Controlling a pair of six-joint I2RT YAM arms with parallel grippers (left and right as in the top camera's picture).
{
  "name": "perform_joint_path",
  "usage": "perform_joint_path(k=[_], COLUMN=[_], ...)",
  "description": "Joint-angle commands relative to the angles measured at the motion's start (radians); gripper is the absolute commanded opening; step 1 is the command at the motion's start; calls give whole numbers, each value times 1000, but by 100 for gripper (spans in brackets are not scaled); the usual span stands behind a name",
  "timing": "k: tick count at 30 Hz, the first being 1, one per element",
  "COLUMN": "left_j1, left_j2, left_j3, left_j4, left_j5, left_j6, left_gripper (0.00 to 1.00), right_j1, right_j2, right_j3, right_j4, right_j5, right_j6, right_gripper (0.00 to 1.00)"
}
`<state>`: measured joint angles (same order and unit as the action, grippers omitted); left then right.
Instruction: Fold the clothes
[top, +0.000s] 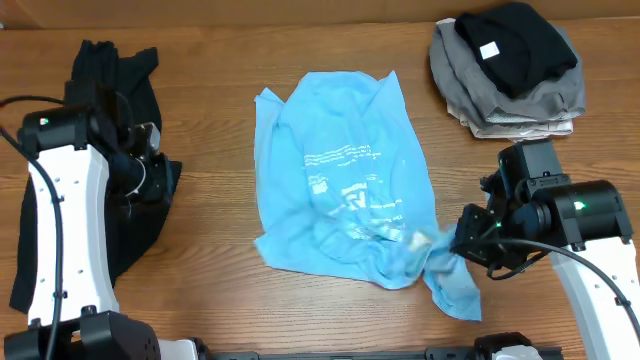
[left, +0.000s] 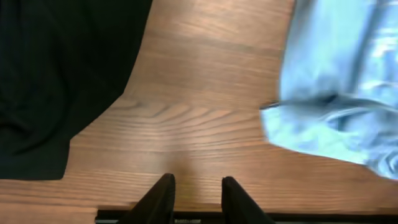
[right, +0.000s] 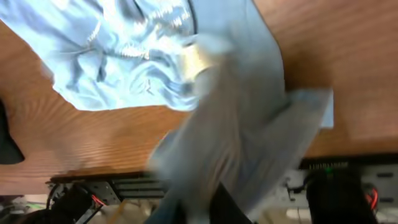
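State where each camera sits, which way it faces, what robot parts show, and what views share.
Overhead: above the table, looking straight down; both arms, left gripper and right gripper show.
Left wrist: on the left arm, facing down at wood; its open fingers show at bottom.
Right wrist: on the right arm, facing down; a dark finger shows under lifted cloth.
Shared: blue T-shirt in all three; black garment in overhead and left wrist.

T-shirt (top: 340, 180): showing light blue, carrying white lettering
black garment (top: 110, 68): showing plain black
worktop (top: 220, 200): showing brown wood grain
stacked clothes (top: 510, 80): showing grey under black
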<state>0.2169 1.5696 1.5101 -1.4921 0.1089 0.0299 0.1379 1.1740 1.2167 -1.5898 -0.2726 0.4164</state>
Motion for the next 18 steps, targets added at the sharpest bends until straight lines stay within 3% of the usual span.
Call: perform_joint_path(k=[1, 4, 8, 12, 18], left_j1=[-2, -2, -12, -60, -190], left_j2=[13, 15, 15, 30, 189], left_j3=[-31, -29, -29, -29, -26], left_j4=[18, 68, 229, 454, 771], left_j5=[-29, -13, 102, 241, 228], left_j6=[7, 8, 25, 83, 83], left_gripper=[29, 33, 49, 58, 66], right_j1=[-3, -3, -3, -2, 25], right_j2=[-26, -26, -26, -26, -21], right_j3=[-18, -20, -19, -19, -19], right_j4=[-7, -16, 17, 114, 290], right_j5=[7, 9, 9, 5, -77], right_j6=[30, 30, 29, 24, -32], right_gripper=[21, 40, 59, 70, 74])
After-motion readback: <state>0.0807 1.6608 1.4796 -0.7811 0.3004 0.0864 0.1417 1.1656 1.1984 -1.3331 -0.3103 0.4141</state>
